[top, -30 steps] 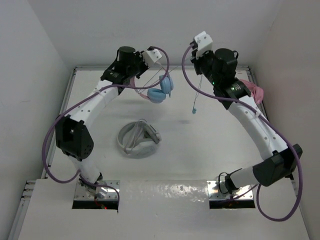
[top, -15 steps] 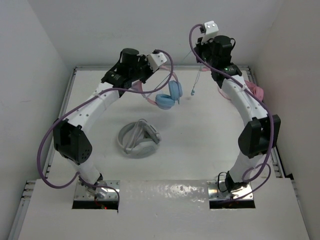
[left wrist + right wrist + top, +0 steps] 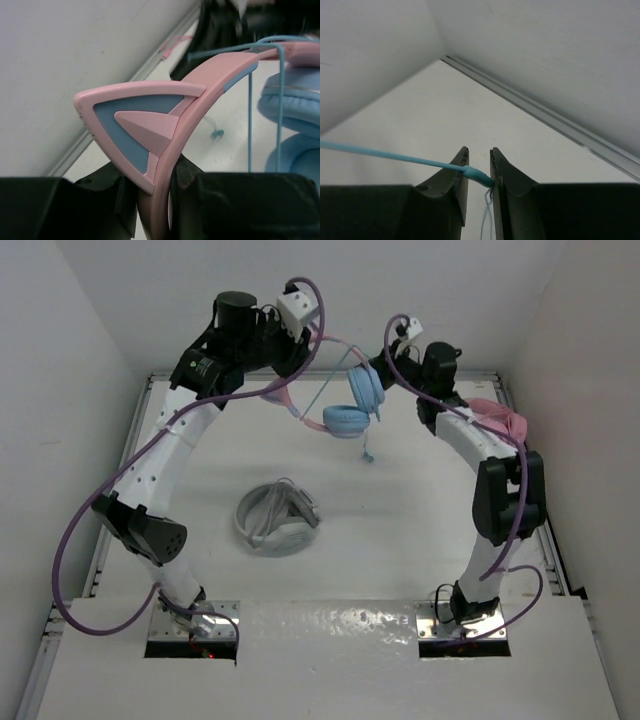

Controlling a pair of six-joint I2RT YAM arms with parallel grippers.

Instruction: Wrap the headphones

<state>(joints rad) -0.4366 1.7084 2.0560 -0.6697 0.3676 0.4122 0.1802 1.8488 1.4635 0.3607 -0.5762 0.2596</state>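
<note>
The headphones (image 3: 346, 422) hang in the air over the back of the table, their pink cat-ear headband (image 3: 165, 110) clamped between the fingers of my left gripper (image 3: 155, 175). Both light blue ear cups dangle below and to its right. The thin blue cable (image 3: 250, 115) crosses over the headband and drops down, with its plug (image 3: 368, 455) hanging under the cups. My right gripper (image 3: 477, 150) is raised by the back wall, jaws slightly parted. A thicker piece of the cable (image 3: 480, 175) lies loosely across the gap.
White-grey headphones (image 3: 277, 520) lie in the middle of the table. All-pink headphones (image 3: 500, 420) rest at the back right, beside my right arm. Walls close the table in at the left, back and right.
My left arm has lifted the headphones higher and to the right. The right gripper has swung in toward the cups and parted its jaws. The plug now hangs under the ear cups.
</note>
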